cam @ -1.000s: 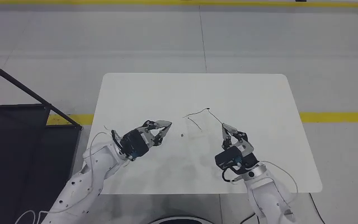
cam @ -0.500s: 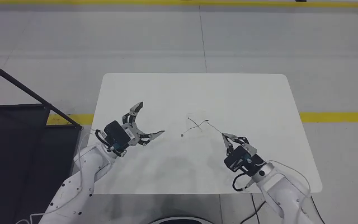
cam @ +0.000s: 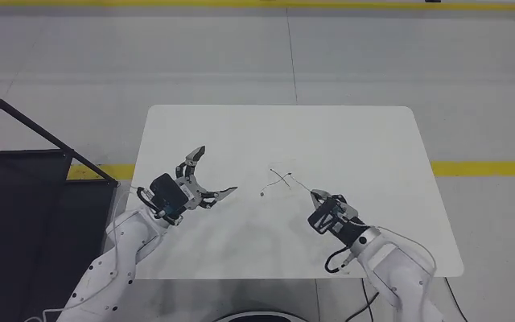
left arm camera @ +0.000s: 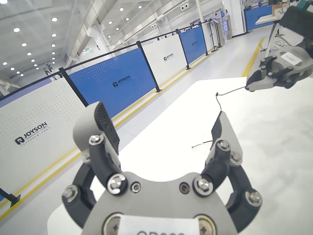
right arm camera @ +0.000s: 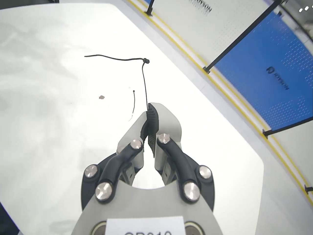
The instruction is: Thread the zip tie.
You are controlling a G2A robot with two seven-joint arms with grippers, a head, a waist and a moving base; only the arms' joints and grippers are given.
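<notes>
On the left, our left gripper (cam: 218, 170) hangs over the desk (cam: 362, 145), well apart from the zip tie (right arm camera: 146, 61). Its jaws are spread wide with nothing between them. The tie lies near the middle of the desk. From its small head one thin stretch runs off across the top, and another leads back to our right gripper (right arm camera: 149, 107), whose jaws are pinched tight on its end. We cannot tell whether the strap already passes through the head. Just beside the held stretch lies a short strand (right arm camera: 134, 101), apart from the tie.

We judge the step in hand to be moving the tie with the right gripper alone, then opening it to shift its grip, while the left stays still and open. To do it well, we think the right should hold its end steady and low, so the head does not swing. For its new grip it should straddle the strap near the head, not far out where it would flop. It should close only once the strap sits squarely between its jaws. The tie looks thin and springy, so a glancing touch may flick it aside. We must also take care not to pick up the short strand instead.
</notes>
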